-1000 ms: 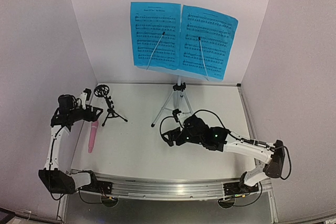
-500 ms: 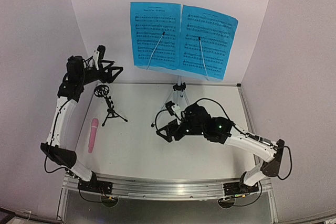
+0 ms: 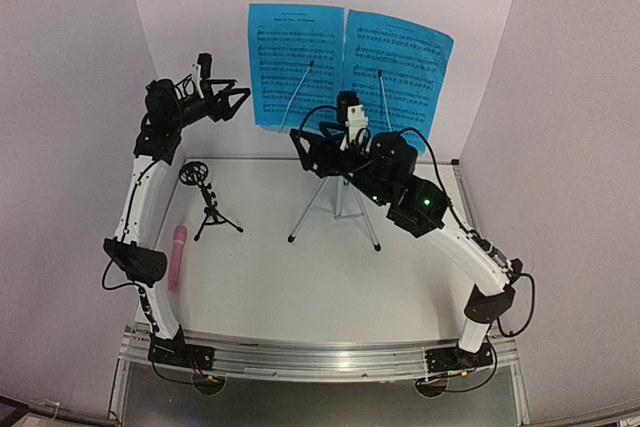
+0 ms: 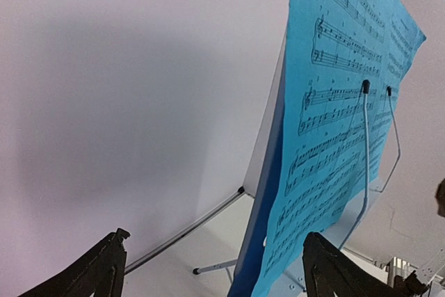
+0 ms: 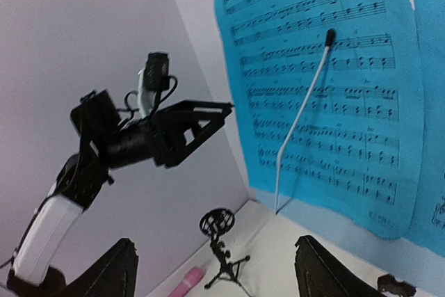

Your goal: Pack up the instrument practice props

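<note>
Two blue music sheets, left [image 3: 295,67] and right [image 3: 400,77], rest on the pale-blue desk [image 5: 334,224] of the silver-tripod stand [image 3: 335,202], each under a thin wire holder. My left gripper [image 3: 240,104] is open and empty, raised just left of the left sheet [image 4: 334,102], whose edge lies just beyond its fingertips [image 4: 212,241]. My right gripper [image 3: 303,150] is open and empty, held high in front of the left sheet's lower part [image 5: 214,245]. The black tripod mic stand [image 3: 207,202] stands at the left, with the pink microphone [image 3: 177,255] lying beside it.
White walls enclose the table on the left, back and right. The right arm's body [image 3: 400,182] hangs over the tripod's head. The mic stand [image 5: 221,241] and microphone [image 5: 186,279] sit close to the left wall. A metal rail [image 3: 320,357] runs along the near edge.
Both arms rose from the table. The left gripper went up and right to the left sheet's edge. The right gripper lifted from the table before the tripod to the desk's height.
</note>
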`<state>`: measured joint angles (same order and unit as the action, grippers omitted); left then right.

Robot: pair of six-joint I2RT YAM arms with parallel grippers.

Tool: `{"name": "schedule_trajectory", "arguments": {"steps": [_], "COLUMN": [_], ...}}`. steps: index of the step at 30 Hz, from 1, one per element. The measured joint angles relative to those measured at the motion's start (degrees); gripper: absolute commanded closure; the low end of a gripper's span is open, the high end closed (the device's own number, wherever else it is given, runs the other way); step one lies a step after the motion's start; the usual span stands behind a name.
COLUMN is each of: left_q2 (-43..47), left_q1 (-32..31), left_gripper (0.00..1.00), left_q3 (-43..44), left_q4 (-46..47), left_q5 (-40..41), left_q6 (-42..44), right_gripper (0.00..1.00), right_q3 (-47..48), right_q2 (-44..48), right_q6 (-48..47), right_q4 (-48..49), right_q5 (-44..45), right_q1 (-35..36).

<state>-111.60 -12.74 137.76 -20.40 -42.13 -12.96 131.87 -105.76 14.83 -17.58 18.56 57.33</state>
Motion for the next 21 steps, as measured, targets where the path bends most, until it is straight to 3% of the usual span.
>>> {"name": "schedule_trajectory", "arguments": {"steps": [5, 9, 14, 18, 21], "left_q2": [-2.40, -2.71, -2.72, -2.73, -2.73], "left_q1": [-0.39, -1.15, -2.59, -3.48, -3.81], "left_gripper": [0.17, 0.28, 0.36, 0.49, 0.55], "left_q3": [0.54, 0.56, 0.56, 0.56, 0.56], "left_q4": [5.85, 8.19, 8.90, 8.86, 8.89], "left_q5": [-3.11, -3.84, -4.26, -4.17, -3.42], "left_q6": [-4.74, -6.73, -6.62, -6.12, -5.36], "right_gripper": [0.35, 0.42, 0.49, 0.59, 0.59], "right_q3": [7.16, 10.33, 9.82, 10.02, 11.39], "right_q2": [-11.00, -17.50, -18.99, -19.00, -19.86], "right_q6": [-1.04, -1.85, -2.12, -2.14, -1.79], "right_q4": [8.06, 13.85, 20.70, 25.99, 28.02], "right_q5": [3.00, 3.54, 3.91, 4.05, 4.37], "right_q1": [-2.61, -3.58, -3.62, -3.62, -3.65]}}
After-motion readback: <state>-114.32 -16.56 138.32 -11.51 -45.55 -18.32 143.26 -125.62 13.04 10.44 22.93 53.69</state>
